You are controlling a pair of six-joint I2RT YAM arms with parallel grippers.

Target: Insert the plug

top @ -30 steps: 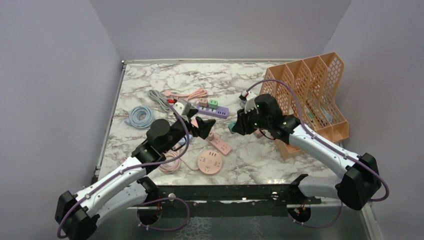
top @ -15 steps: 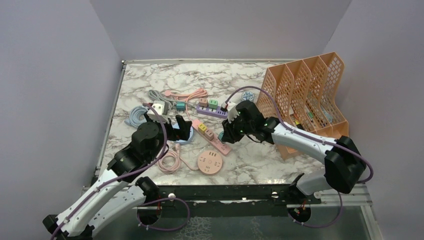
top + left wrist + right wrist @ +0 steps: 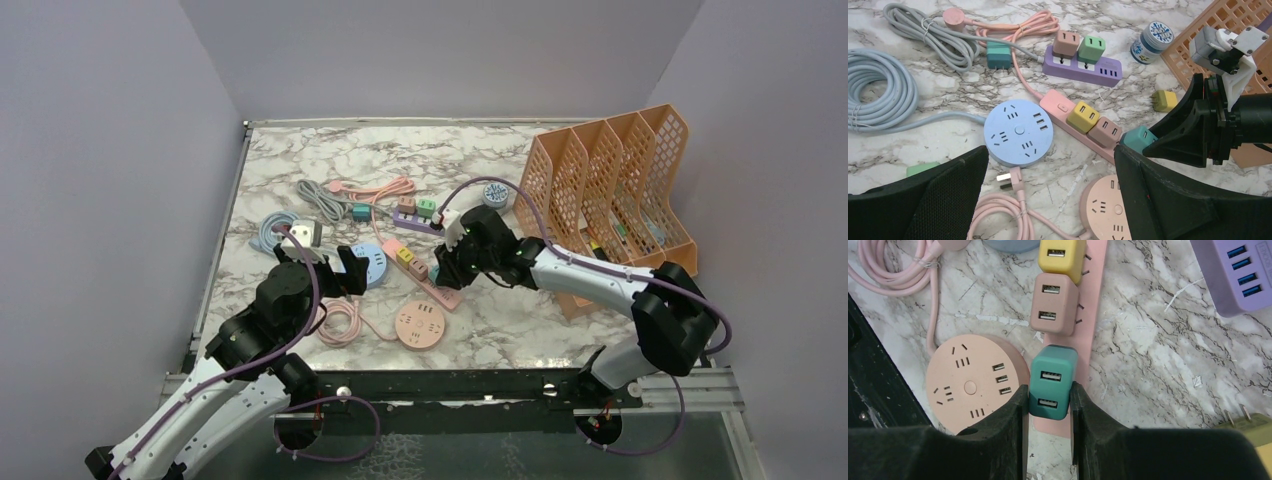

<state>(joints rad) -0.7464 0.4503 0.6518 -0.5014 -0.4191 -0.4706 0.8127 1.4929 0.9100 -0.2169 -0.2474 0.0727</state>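
Observation:
My right gripper [image 3: 1049,400] is shut on a teal USB plug adapter [image 3: 1050,381] and holds it over the near end of the pink power strip [image 3: 1092,305], just in front of a pink adapter [image 3: 1053,304] and a yellow adapter [image 3: 1061,255] seated on that strip. In the top view the right gripper [image 3: 447,268] is at the strip's near end [image 3: 443,293]. In the left wrist view the teal adapter [image 3: 1139,139] sits against the strip [image 3: 1060,106]. My left gripper [image 3: 1050,200] is open and empty, above the blue round socket hub [image 3: 1018,132] and a loose pink plug [image 3: 1010,179].
A pink round socket hub [image 3: 420,325] with coiled pink cable lies near the front. A purple strip [image 3: 425,221] with two adapters, grey cables [image 3: 322,200], a light-blue coil [image 3: 277,226] and a small jar [image 3: 495,194] lie behind. An orange file rack [image 3: 620,190] stands at the right.
My right gripper has carried the teal adapter left and down to the pink strip's near end. My left arm has drawn back towards the near left, uncovering the blue hub.

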